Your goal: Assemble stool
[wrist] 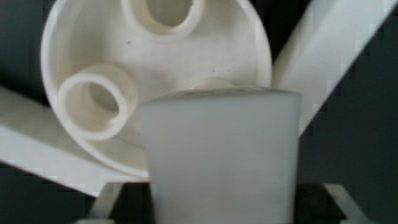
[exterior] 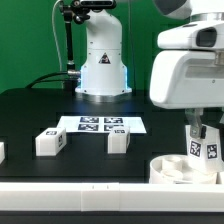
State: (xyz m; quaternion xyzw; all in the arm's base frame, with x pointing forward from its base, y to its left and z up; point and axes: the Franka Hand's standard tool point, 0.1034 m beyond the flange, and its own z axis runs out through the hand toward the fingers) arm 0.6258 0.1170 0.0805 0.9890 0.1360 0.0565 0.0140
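Note:
My gripper (exterior: 200, 135) hangs at the exterior view's right, shut on a white block leg (exterior: 208, 150) with a marker tag, held upright just over the round white seat (exterior: 168, 170). In the wrist view the leg (wrist: 217, 150) fills the space between my gripper's (wrist: 217, 205) jaws. The seat (wrist: 160, 70) lies right behind it, showing two round sockets, one (wrist: 93, 100) close beside the leg's end. I cannot tell whether the leg touches the seat. Two more tagged legs (exterior: 50, 142) (exterior: 118, 141) lie loose on the black table.
The marker board (exterior: 100, 125) lies mid-table in front of the robot base (exterior: 102, 65). A long white rail (exterior: 70, 190) runs along the near edge. Another white piece (exterior: 1, 151) peeks in at the far left. White bars (wrist: 54, 160) run along both sides of the seat in the wrist view.

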